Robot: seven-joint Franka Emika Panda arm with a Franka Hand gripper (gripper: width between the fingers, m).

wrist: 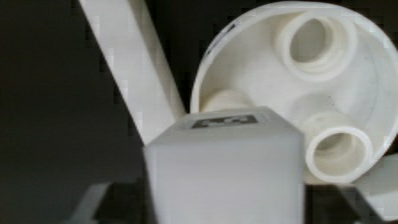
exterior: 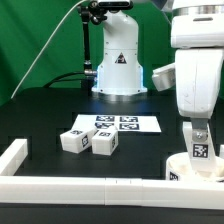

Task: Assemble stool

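My gripper [exterior: 200, 138] hangs at the exterior view's right, shut on a white stool leg [exterior: 200, 153] that shows a marker tag. In the wrist view that leg [wrist: 222, 165] fills the space between my dark fingers [wrist: 103, 200], tag face up. Right under it lies the round white seat [wrist: 294, 90], underside up, with round sockets showing. The held leg stands upright over the seat [exterior: 180, 172], close to one socket [wrist: 342, 150]; whether it touches I cannot tell. Two more legs [exterior: 75, 140] [exterior: 103, 143] lie side by side on the black table.
The marker board [exterior: 118, 123] lies flat behind the two loose legs. A long white border rail [exterior: 100, 186] runs along the front and turns up the exterior view's left; the seat rests against it. The arm's white base [exterior: 118, 65] stands at the back.
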